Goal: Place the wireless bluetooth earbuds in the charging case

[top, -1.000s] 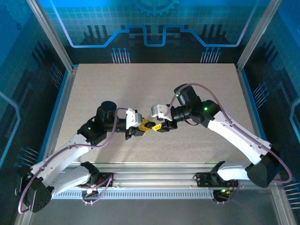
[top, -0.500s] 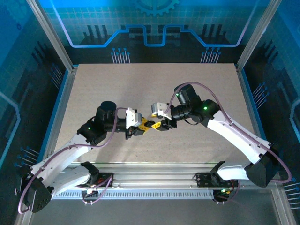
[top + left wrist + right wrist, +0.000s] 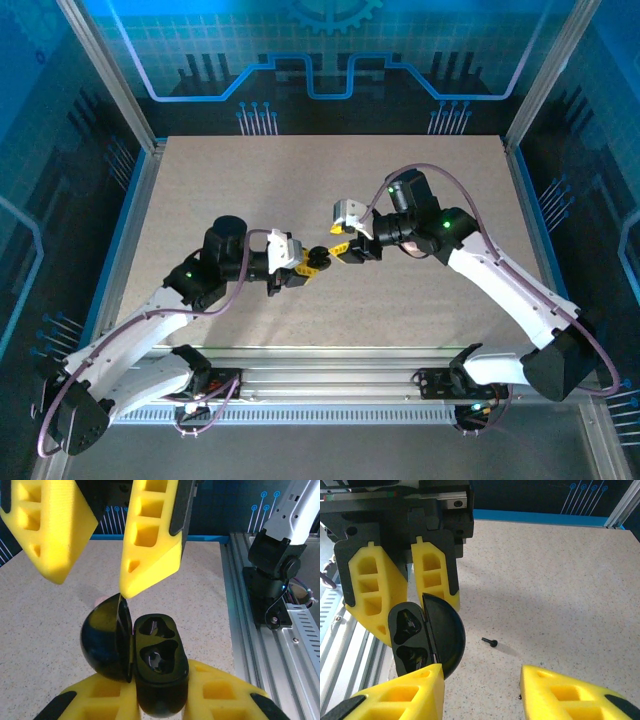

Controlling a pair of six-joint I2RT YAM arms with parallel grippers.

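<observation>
Your right gripper [image 3: 342,250] has backed off the case [image 3: 156,666], partly open and empty. Your left gripper [image 3: 306,266] holds it open for the earbud [image 3: 490,641] nearby.

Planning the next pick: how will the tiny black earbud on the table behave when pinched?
The black earbud is tiny beside the wide fingers of the right end effector, so probably light and easily flicked away. Its rounded head and short stem suggest it may roll or pivot.

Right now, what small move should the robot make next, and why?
Probably lower the open right gripper onto the small black earbud on the table: the charging case, held by the left gripper, is open with both sockets empty.
</observation>
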